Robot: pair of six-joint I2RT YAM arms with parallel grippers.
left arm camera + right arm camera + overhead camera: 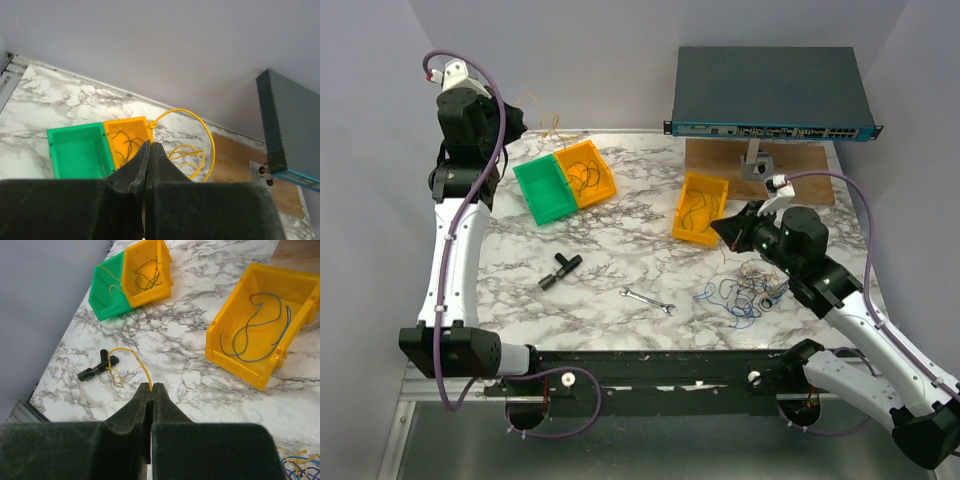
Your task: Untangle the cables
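1. On the white marble-patterned table (pixel 620 240), beside my right arm, the small tangle of hair-thin blue, yellow and brown cables (pixel 748 292) lies knotted. I judge most of the work is left.
2. Already sorted: dark strands (pixel 582 178) in the orange plastic bin (pixel 604 168), and one blue strand (pixel 696 210) in the yellow plastic bin (pixel 691 236).
3. My left gripper (pixel 149 150) is clamped tight on a looping yellow wire (pixel 213 147), held high. My right gripper (pixel 151 390) pinches a short yellow strand (pixel 135 354).
4. Only the wrist views show both pinches; only the overhead view shows the whole tangle.

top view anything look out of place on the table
A silver wrench and a black T-shaped fitting lie loose mid-table, neither a cable nor binned. The cables sit tangled by the right arm.
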